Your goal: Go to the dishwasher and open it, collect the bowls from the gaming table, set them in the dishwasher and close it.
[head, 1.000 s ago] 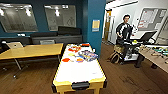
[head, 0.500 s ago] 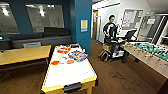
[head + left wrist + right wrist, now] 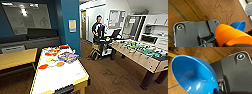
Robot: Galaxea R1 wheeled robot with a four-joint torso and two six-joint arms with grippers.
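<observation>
Head view: gaming table (image 3: 65, 75) ahead left, coloured items on its white top. Foosball table (image 3: 140, 53) stands right; person (image 3: 98, 31) with control rig between, beyond open wood floor (image 3: 110, 75). Left claw grips orange bowl (image 3: 229, 34); blue bowl (image 3: 193, 75) sits in right claw, over floor. Finger opening: cannot tell.

A blue bowl (image 3: 194, 75) shows large and tipped on its side at the right wrist, its glossy hollow open above the wood floor. An orange bowl (image 3: 230, 35) sits close at the left wrist, upended. The gaming table (image 3: 62, 75) stands lengthwise ahead, glossy white top, yellow edges, coloured items scattered at its far end.
</observation>
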